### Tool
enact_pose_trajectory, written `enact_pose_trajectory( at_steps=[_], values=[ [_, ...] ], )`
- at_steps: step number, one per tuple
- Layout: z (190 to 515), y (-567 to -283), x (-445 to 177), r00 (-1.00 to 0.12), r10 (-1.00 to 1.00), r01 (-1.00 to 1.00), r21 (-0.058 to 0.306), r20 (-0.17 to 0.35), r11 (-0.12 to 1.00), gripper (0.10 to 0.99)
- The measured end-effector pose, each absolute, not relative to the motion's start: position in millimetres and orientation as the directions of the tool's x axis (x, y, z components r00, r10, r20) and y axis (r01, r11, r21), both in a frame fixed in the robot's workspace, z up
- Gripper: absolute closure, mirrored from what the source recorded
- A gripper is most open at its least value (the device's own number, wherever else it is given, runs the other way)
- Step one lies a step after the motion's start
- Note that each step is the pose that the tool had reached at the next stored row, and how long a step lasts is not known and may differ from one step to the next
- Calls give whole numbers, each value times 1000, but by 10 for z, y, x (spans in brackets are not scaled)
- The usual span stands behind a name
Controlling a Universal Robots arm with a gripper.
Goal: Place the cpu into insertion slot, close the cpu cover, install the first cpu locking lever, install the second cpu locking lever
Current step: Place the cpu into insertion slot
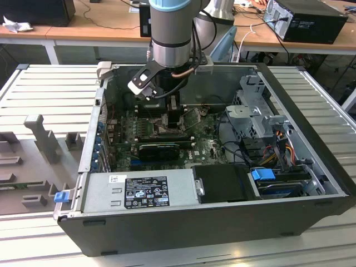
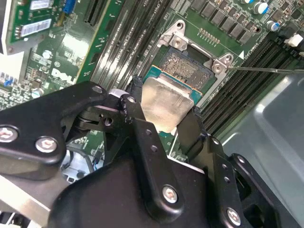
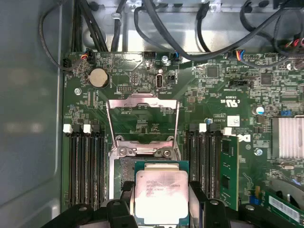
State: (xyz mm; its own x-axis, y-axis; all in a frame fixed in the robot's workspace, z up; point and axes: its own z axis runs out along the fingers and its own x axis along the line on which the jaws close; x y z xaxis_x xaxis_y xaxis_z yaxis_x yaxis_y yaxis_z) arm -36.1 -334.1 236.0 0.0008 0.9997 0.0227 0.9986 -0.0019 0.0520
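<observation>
The jaws are clamping the cpu (image 3: 161,192) by two opposite edges, with a black finger (image 3: 118,213) pressing on either side in both wrist views. The gripper (image 2: 166,111) is holding the cpu flat, silvery top up, over the slot (image 2: 187,64). Part of the slot's contact grid is showing past the cpu's edge, and whether the two are touching cannot be told. The cover (image 3: 142,99) is standing open, hinged up at one edge of the slot, with green board showing through its window. Memory slots (image 3: 88,166) are flanking the slot on the motherboard (image 3: 213,95). In the exterior view the arm (image 1: 172,33) is hanging down into the open case (image 1: 222,222).
</observation>
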Motion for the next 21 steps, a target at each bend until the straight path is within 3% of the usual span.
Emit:
enact_pose_trajectory(
  at_steps=[21],
  values=[
    [2131, -3258, -435, -3, 1000, 999, 52, 23, 1, 549]
  ],
)
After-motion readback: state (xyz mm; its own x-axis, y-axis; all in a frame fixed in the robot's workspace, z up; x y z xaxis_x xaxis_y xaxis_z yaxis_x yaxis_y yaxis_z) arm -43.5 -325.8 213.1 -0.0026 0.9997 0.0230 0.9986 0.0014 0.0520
